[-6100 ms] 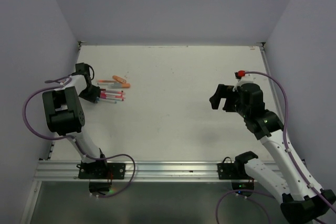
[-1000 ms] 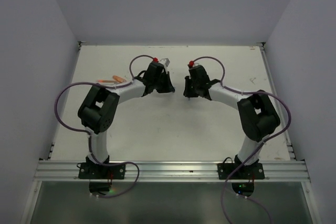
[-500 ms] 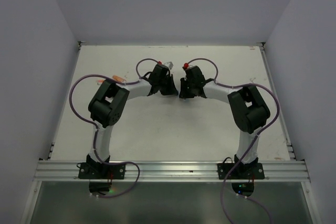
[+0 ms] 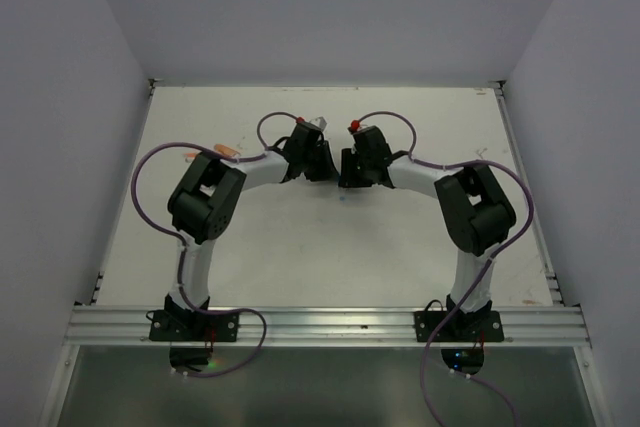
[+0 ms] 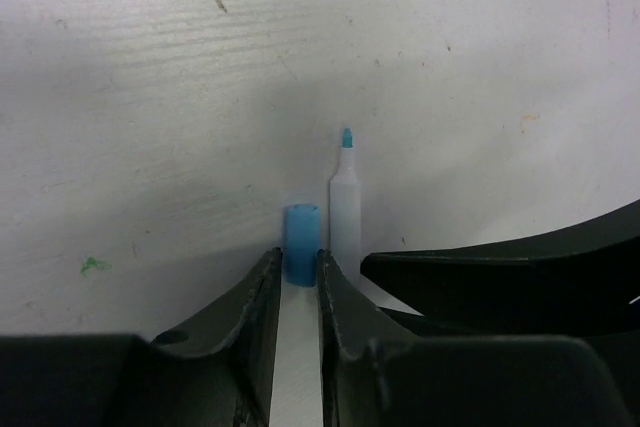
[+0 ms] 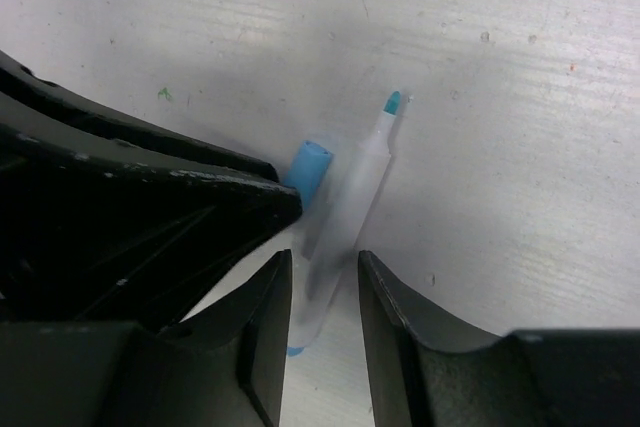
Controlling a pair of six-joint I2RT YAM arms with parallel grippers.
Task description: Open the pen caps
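1. loosening: my left jaws narrow about the short blue plastic cap [image 5: 301, 244], grip i cannot tell.
2. right jaws slack around its thin pale barrel [image 6: 348, 202] on the tabletop [image 6: 500, 97].
3. cap's off; pen opened.

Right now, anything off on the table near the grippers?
Only a small green smudge on the table near the blue cap: looks like stray ink. The uncapped blue pen lies intact beside the cap.
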